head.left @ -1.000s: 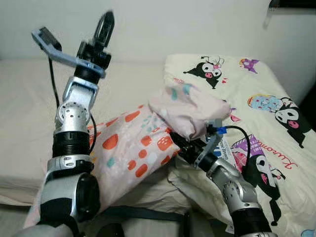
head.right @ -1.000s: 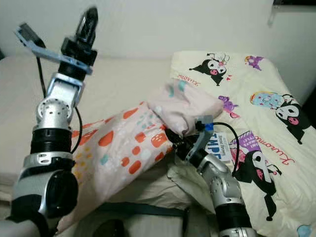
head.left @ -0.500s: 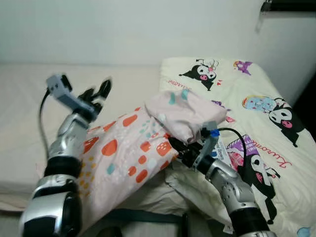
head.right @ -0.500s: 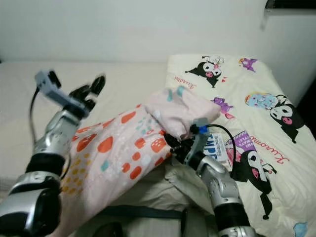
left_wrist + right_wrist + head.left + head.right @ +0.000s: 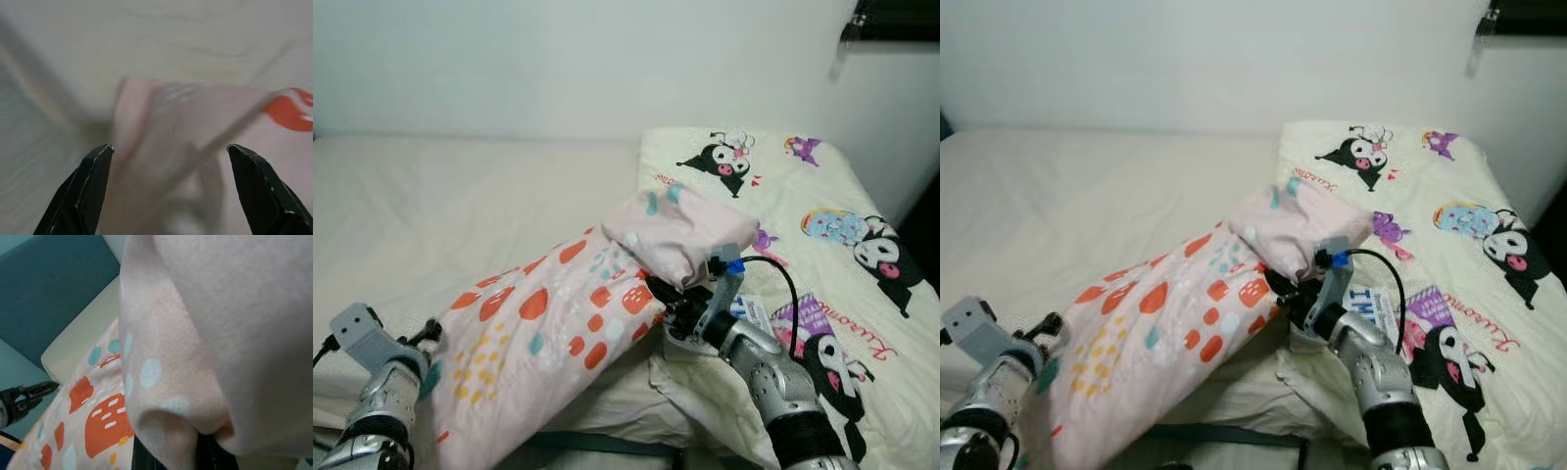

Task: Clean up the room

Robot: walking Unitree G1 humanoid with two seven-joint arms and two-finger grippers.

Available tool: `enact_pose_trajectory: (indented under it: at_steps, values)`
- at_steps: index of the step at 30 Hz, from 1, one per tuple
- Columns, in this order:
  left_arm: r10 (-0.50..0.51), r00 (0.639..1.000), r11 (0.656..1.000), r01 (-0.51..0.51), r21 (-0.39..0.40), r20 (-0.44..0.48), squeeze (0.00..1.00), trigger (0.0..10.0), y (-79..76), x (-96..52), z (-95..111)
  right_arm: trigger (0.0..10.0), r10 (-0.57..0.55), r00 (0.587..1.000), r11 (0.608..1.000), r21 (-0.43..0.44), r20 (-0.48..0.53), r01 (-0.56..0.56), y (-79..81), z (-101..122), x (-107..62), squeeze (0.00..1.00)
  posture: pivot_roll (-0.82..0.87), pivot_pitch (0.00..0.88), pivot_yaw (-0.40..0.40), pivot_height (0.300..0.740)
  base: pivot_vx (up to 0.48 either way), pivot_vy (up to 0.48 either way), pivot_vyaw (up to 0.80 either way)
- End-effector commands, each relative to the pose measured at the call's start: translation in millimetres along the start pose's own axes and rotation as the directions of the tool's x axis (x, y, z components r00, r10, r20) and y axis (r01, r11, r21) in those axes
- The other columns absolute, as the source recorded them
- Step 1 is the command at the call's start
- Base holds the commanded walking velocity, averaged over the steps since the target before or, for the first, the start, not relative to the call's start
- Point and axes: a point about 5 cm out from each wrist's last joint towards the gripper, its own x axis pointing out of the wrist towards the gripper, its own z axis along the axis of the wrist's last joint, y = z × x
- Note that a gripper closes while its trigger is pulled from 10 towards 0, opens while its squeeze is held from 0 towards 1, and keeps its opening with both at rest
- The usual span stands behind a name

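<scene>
Nearest to me, at the lower left of the head view, my left gripper (image 5: pixel 168 186) is low beside the bottom end of the pink pillow (image 5: pixel 538 343); in the left wrist view its two black fingers (image 5: pixel 90 186) stand wide apart with the blurred pink cloth between them, and I cannot tell if they touch it. A little farther, in the middle, my right gripper (image 5: pixel 658 292) is pushed into the upper end of the pillow, where the cloth is bunched up into a fold; the right wrist view shows the pink cloth pinched between its fingers, so I judge that it is clamped on the pillow. The pillow, pink with orange and teal spots, lies tilted across the near edge of the bed (image 5: pixel 460 196), its low end hanging toward the floor. Beside my right arm is a book on the cartoon blanket (image 5: pixel 842 196), which covers the right part of the bed up to the wall. What can go wrong, in my opinion: the right gripper holds only a fold of cloth, so when I lift, the cover may slip or stretch and the heavy low end may slide off the bed. If the left gripper closes on air, the pillow will swing and may drag the blanket.
</scene>
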Motion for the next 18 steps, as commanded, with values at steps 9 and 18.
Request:
enact_pose_trajectory:
  at_steps: [9,18]
  values:
    - [0.180,0.976,0.976,-0.163,0.142,-0.120,0.00,10.0,50.6,-19.0,-43,0.0,0.035,0.996,0.998,-0.058,0.081,-0.030,4.2,16,4.0,0.00,-0.11,0.043,0.008,0.731,-0.053,0.000,0.00]
    - [0.219,0.931,0.943,-0.126,0.307,-0.292,0.00,10.0,65.8,-44.4,-98,0.0,0.043,0.995,0.997,-0.066,0.089,-0.037,4.5,18,6.3,0.00,-0.11,0.036,0.005,0.740,0.000,0.000,0.00]
